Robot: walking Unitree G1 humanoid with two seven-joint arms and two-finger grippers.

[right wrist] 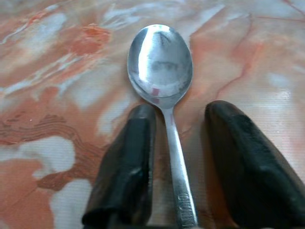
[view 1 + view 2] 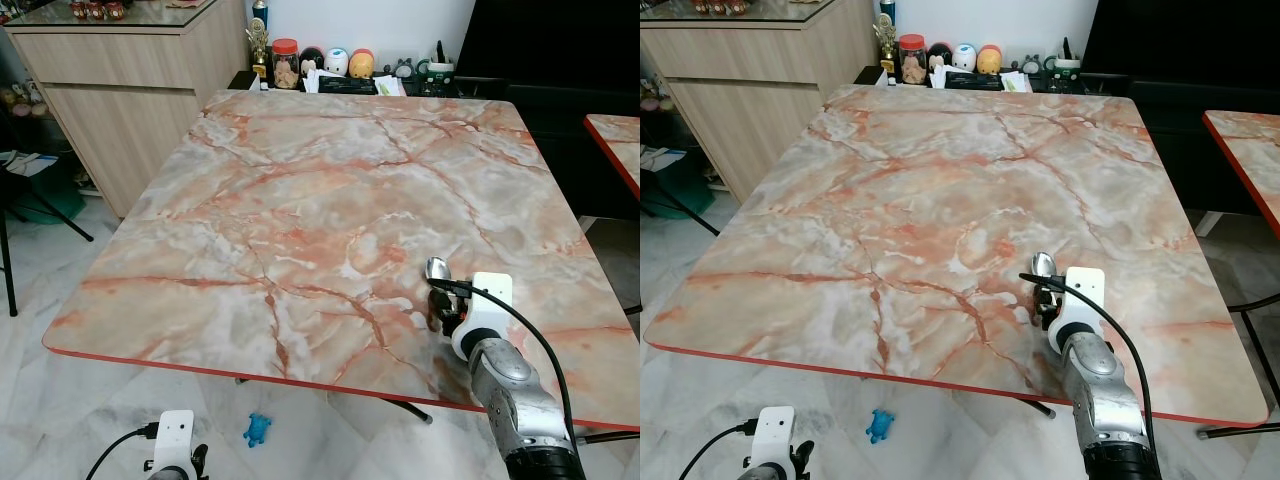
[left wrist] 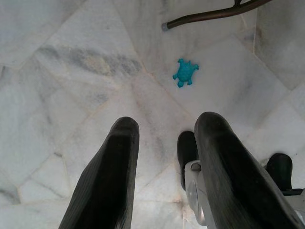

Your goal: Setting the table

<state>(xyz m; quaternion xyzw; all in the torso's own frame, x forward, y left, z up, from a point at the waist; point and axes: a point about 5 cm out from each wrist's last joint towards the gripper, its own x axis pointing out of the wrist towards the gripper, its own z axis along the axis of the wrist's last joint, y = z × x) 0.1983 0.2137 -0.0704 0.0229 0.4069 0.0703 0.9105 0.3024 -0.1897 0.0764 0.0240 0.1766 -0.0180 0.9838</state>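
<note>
Head views: right gripper [image 2: 440, 305] stretched forward over the marble surface [image 2: 300, 200] near its front edge, spoon [image 2: 437, 268] poking out ahead. Left gripper [image 2: 175, 455] hanging low beside the floor. Right wrist: fingers [image 1: 126, 167] apart, straddling the spoon handle without clamping it. Left wrist: fingers [image 3: 109, 176] apart above white tiles, blue toy [image 3: 185, 72] nearby.

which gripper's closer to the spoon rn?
Right. The right gripper is over the table with its fingers on either side of the spoon handle. The left gripper hangs low over the floor, below the table's near edge, near a blue toy.
</note>
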